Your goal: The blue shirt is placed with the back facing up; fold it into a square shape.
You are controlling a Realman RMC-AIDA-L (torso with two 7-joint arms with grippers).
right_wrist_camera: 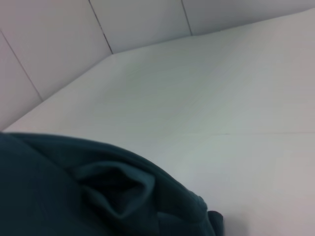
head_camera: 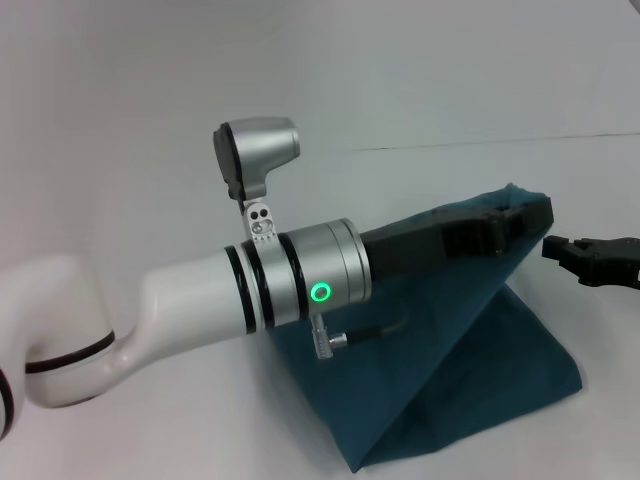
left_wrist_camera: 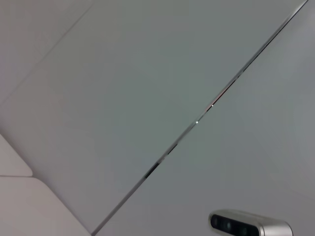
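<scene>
The left arm (head_camera: pixel 250 285) is hiding much of the blue shirt (head_camera: pixel 470 360), whose lower corner is running off the head view; the left gripper (head_camera: pixel 520 215) fingertips are lying buried in its raised fold.

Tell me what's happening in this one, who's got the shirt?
The left gripper reaches across the white table and holds a raised edge of the blue shirt, which slopes up from the table to the gripper like a tent. The right gripper hovers just beside that lifted edge, apart from the cloth. The fold is mid-way: the shirt is not yet a flat square.
</scene>
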